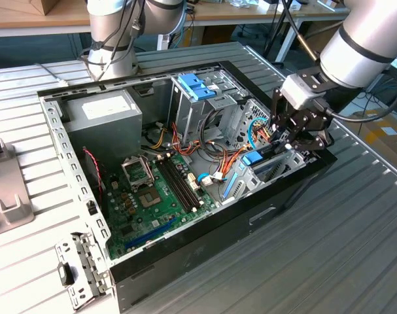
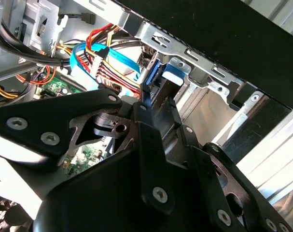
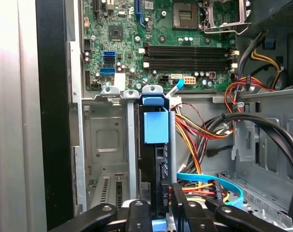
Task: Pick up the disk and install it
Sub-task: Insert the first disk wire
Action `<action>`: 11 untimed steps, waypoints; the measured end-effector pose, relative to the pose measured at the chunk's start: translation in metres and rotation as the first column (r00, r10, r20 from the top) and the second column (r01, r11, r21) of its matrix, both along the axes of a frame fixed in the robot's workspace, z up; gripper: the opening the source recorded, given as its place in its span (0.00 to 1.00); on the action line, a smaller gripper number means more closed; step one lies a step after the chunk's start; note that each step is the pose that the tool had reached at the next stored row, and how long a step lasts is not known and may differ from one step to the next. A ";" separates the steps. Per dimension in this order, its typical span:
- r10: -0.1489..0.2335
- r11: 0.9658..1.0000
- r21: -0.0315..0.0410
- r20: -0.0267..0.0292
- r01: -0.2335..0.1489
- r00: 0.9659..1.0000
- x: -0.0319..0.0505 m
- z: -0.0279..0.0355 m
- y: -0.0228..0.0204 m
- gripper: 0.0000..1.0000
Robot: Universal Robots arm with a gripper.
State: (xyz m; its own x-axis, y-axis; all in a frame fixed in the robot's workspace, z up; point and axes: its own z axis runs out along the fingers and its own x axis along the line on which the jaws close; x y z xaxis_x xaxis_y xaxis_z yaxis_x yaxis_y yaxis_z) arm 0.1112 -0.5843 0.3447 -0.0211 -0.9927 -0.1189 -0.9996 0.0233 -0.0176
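Blue-edged disk (image 3: 155,159) stands in its bay (image 3: 107,145), seemingly clamped by the tool (image 3: 161,205), cables (image 3: 199,140) crowding one side.

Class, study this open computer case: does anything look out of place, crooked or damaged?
Nothing looks damaged. The disk stands on edge in the metal bay, held by the gripper. Loose coloured cables trail beside it, untidy but not broken.

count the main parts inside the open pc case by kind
power supply: 1
motherboard: 1
drive cage with light-blue handles: 1
disk: 1
total: 4
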 end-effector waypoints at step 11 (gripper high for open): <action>0.000 1.000 0.005 0.000 0.000 1.000 0.0000 0.0265 0.0000 0.31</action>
State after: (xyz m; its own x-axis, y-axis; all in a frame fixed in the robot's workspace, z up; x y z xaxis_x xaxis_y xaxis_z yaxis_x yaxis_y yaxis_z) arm 0.1112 -0.5843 0.3712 -0.0211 -0.9921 -0.1234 -0.9996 0.0234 -0.0175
